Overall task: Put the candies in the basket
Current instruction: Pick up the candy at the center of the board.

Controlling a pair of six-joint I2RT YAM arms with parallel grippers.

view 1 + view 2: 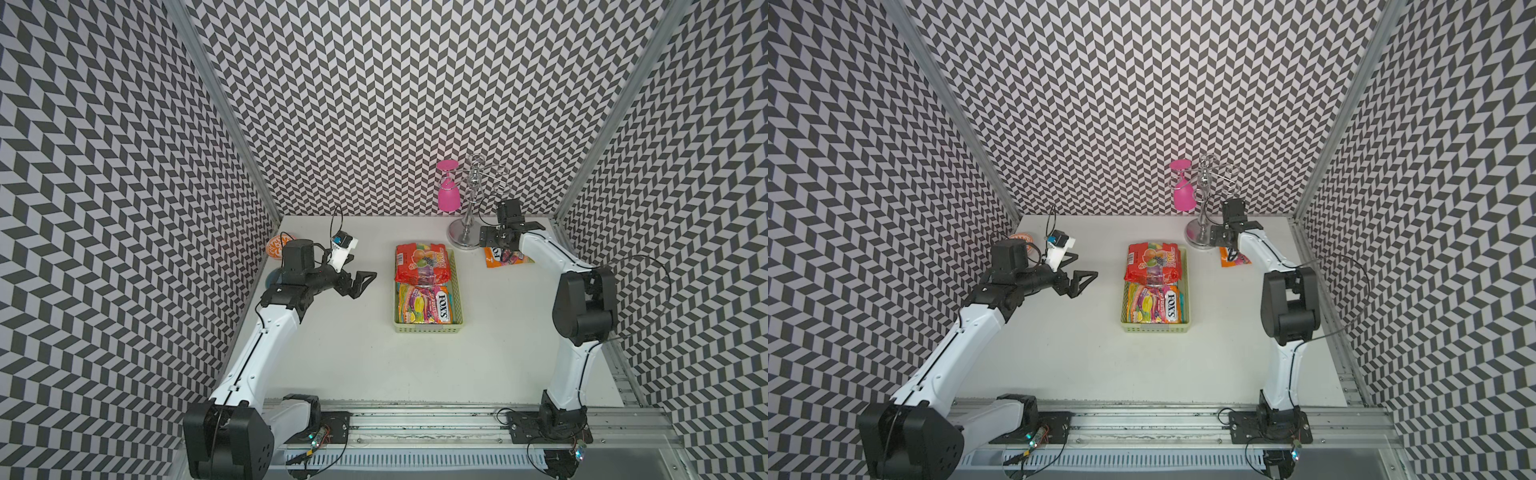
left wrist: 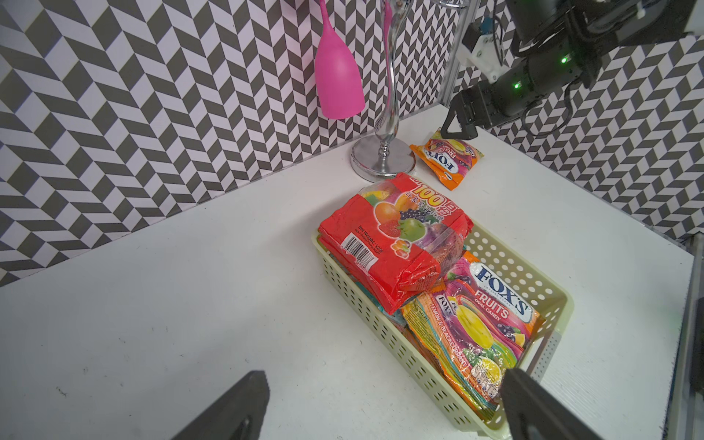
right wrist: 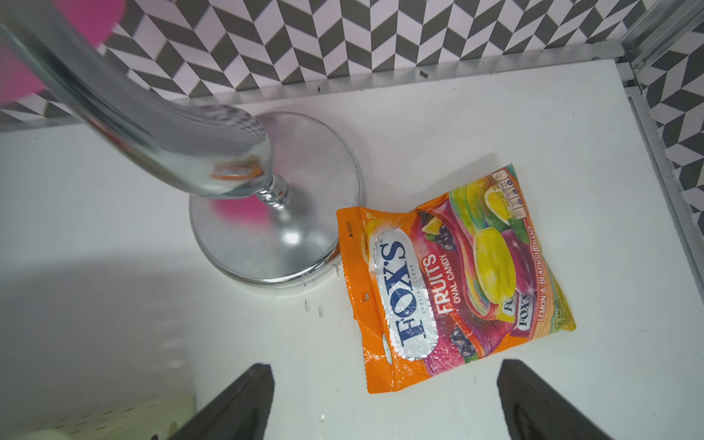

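Black-and-white chevron walls [image 1: 374, 104] close in a white bench [image 1: 353, 365]. In both top views the pale green basket [image 1: 428, 330] sits mid-bench. It holds a red bag [image 1: 424, 264] that overhangs its far end and a purple FOX'S bag [image 1: 424, 305] toward the near end. One orange bag [image 1: 498, 261] lies outside, flat on the bench and well apart from the basket. It is just beside the base of a chrome stand [image 1: 465, 239] that carries a hanging pink glass [image 1: 449, 195]. The right hand [image 1: 498, 241] hovers over that bag. The left hand [image 1: 353, 272] hangs on the basket's other side, wide and empty.

The left wrist view shows the basket nearly full, with the red bag tilted on the rim and more bags stacked under the purple one. This hand's own fingers stand far apart with nothing between them.

The right wrist view shows the orange bag face up. This hand's fingers are spread wide to either side of the bag's nearest corner and grip nothing. One corner of the bag's orange header strip lies against or just short of the stand's base; I cannot tell which.

The bag looks light, soft and glossy, so probably slippery, with loose sweets that shift. The flat sealed header, or a pinch across the plump middle, seems the surest hold. A shallow pinch risks sliding the bag into the stand.
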